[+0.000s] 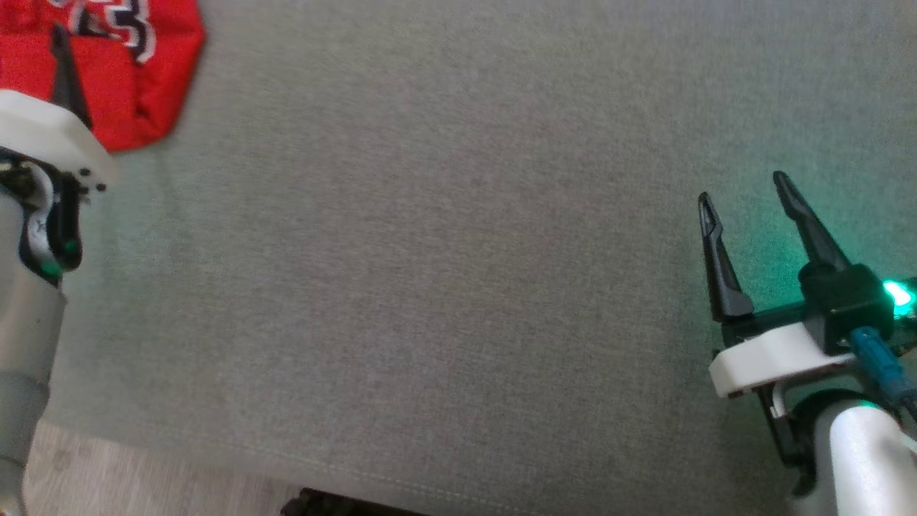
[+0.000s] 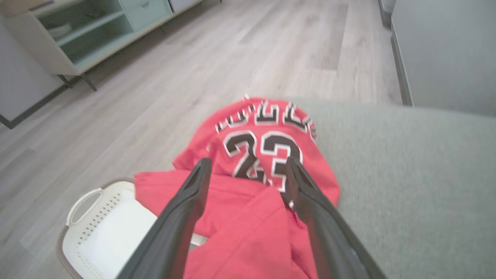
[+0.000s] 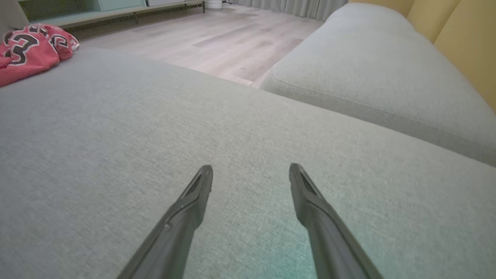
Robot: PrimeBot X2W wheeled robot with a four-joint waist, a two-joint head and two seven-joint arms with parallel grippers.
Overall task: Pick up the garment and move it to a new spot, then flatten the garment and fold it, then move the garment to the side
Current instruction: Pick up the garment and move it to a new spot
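Observation:
The garment [image 2: 263, 128] is a red jersey with a black-and-white 23, crumpled at the left end of the grey sofa seat [image 1: 458, 272]. One edge of it hangs off toward the floor. My left gripper [image 2: 247, 162] is open just over it, its two dark fingers standing either side of the number. In the head view the garment [image 1: 136, 79] lies in the top left corner, with one of the left fingers [image 1: 66, 79] in front of it. My right gripper [image 1: 743, 190] is open and empty over bare cushion at the right. From the right wrist, the garment [image 3: 27, 50] is far off at the upper left.
A white perforated laundry basket [image 2: 97, 224] stands on the wooden floor [image 2: 232, 46] below the garment's hanging edge. A pale cabinet with open shelves [image 2: 77, 35] stands across the floor. Another grey cushion [image 3: 372, 66] adjoins the seat beyond the right gripper. The seat's front edge [image 1: 344, 473] runs along the bottom.

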